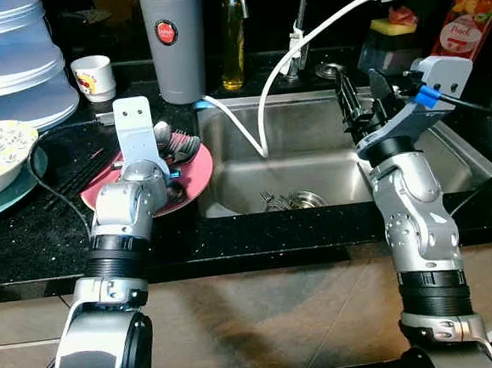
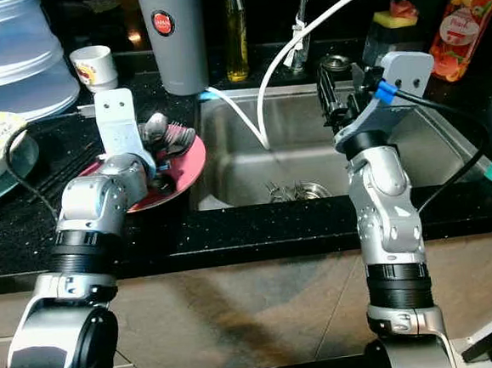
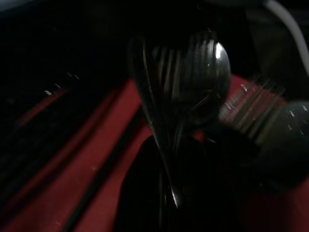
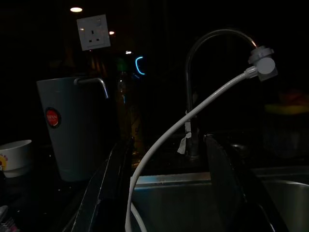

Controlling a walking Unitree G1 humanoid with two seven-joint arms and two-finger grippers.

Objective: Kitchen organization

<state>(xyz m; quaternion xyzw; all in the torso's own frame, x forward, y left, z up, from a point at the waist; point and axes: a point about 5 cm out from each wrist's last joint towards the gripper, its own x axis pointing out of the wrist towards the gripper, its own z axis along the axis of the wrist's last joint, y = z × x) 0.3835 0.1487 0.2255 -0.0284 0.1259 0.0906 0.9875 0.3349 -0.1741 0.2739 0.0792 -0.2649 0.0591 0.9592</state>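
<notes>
Cutlery [image 1: 177,147] is what I'm after — spoons and forks heaped on the red plate [image 1: 196,181] at the table's edge, touching the left rim of the sink [image 1: 330,165]. My left claw [image 1: 166,160] is right over that heap, wrist bracket upright, fingers pointing down and away from me into the pile. In the left wrist view a spoon [image 3: 193,82] sits straight ahead of the fingers, bowl away from the camera and handle running back toward it, so its long axis lines up with my approach rather than crossing it; fork tines lie just beside it. That view is too dark and blurred for me to tell whether the fingers are spread or closed on anything.

My right claw [image 1: 361,107] hangs above the sink basin, well apart from the plate, fingers parted wide and holding nothing. I judge the left arm is plainly the nearer one for the cutlery.

Writing I can make out: the red pouch [image 1: 470,23] at the back right carries a word that looks like "Peel" — I'm not sure of it. The grey jug [image 1: 172,40] has a round red badge, too small to read. The little white cup [image 1: 94,76] shows a printed picture, no legible text. A white hose [image 1: 303,47] drops from the tap into the sink.
</notes>
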